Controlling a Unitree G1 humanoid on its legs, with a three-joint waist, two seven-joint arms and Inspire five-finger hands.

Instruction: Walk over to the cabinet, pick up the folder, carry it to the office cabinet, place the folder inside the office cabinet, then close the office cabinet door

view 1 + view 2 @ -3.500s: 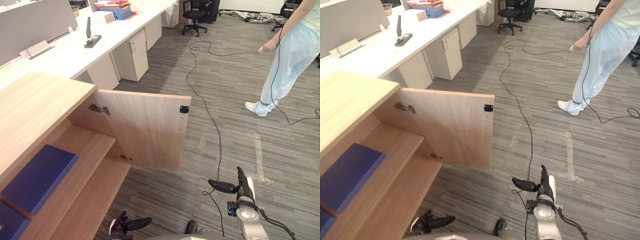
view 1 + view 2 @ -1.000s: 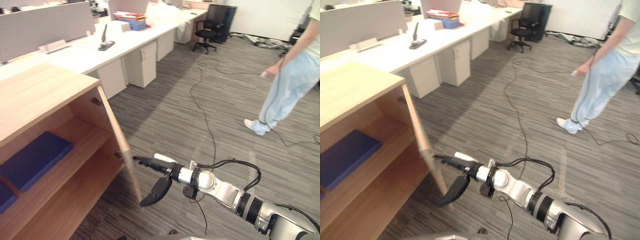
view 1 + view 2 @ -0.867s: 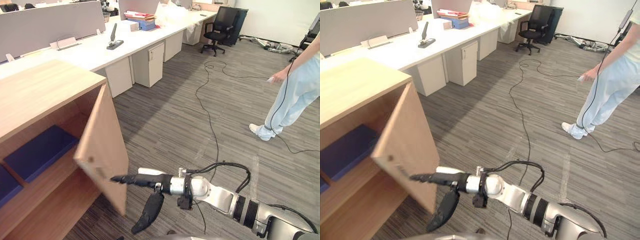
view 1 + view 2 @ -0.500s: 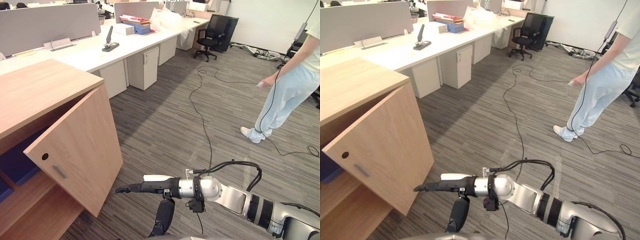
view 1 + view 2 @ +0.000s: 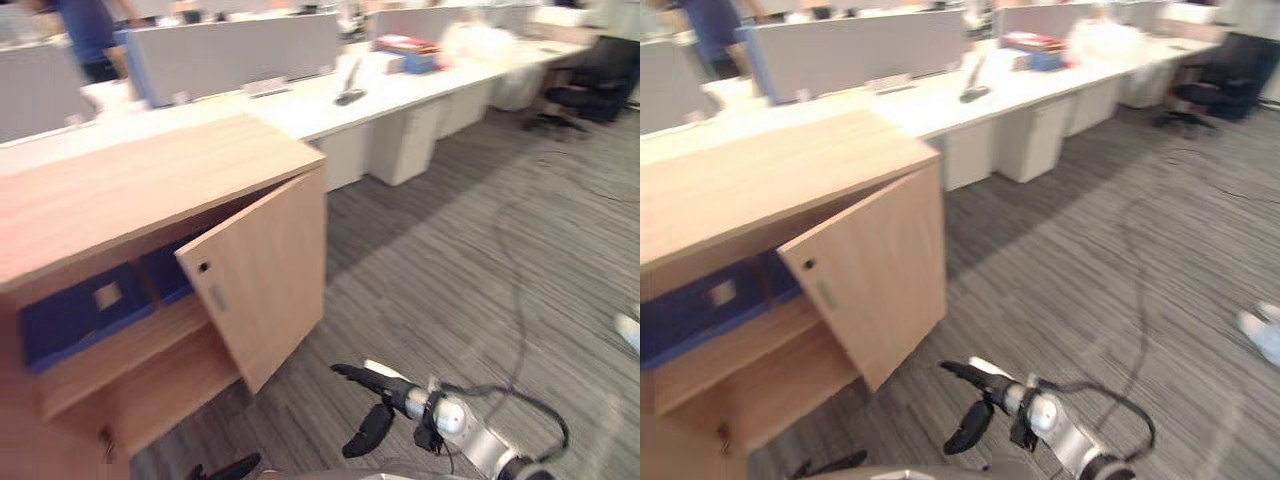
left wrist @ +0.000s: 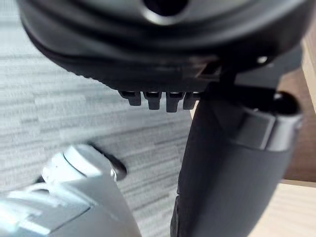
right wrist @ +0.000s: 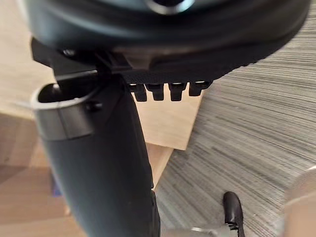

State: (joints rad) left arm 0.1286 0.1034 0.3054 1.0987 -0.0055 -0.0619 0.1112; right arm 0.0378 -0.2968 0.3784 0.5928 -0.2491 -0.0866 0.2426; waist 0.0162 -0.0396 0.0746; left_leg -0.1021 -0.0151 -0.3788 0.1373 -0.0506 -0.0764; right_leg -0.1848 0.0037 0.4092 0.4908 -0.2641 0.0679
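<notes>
The folder is lying flat on the upper shelf inside the cabinet, with a second blue one sitting beside it, partly behind the door. The door is hanging part-way open, its handle edge swung out toward the robot. The right hand is hovering low over the carpet, fingers straight and spread from the thumb, holding nothing and apart from the door. The left hand is showing at the bottom edge, relaxed and empty. Risk, as judged: with no hand touching it, the door is likely coming to rest ajar and needing another push. A push landing near the hinge side would be giving little leverage, and a hard one could be bouncing the door back off the frame. Whether either folder is overhanging the shelf edge enough to block the door, I cannot tell. The carpet is grey and striped. Beyond, a long white desk is running along grey screens, a black chair is standing far right, and a person is standing at far left.
</notes>
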